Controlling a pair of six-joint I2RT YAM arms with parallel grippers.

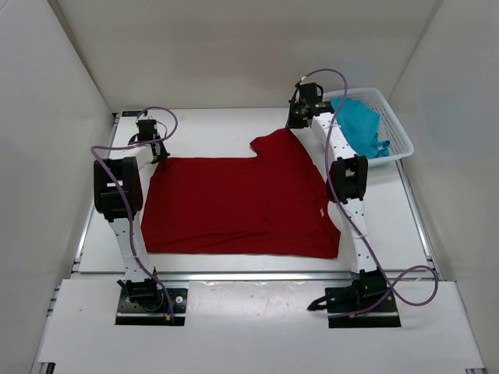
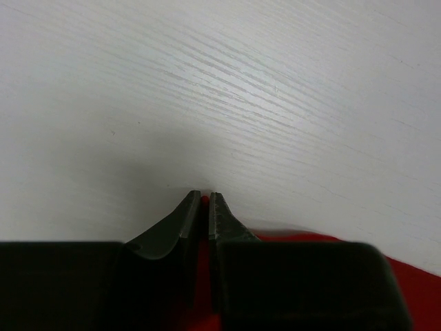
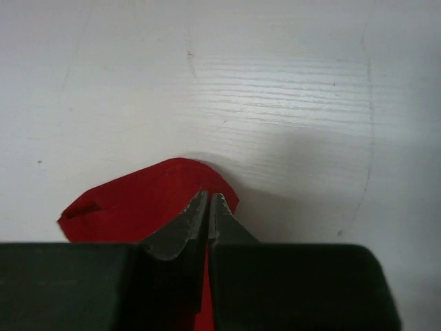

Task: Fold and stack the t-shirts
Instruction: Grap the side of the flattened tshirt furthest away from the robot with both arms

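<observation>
A dark red t-shirt [image 1: 234, 202] lies spread flat across the middle of the table. My left gripper [image 1: 160, 156] sits low at its far left corner. In the left wrist view that gripper [image 2: 204, 196] is shut, with a strip of red cloth [image 2: 413, 283] pinched between the jaws. My right gripper [image 1: 295, 125] is at the shirt's far right tip. In the right wrist view it [image 3: 209, 196] is shut above a rounded fold of red cloth [image 3: 138, 200]. A teal-blue t-shirt [image 1: 360, 125] lies crumpled in the basket.
A white mesh basket [image 1: 399, 144] stands at the back right, just beyond the right arm. White walls enclose the table at the back and on both sides. The two arm bases are bolted at the near edge.
</observation>
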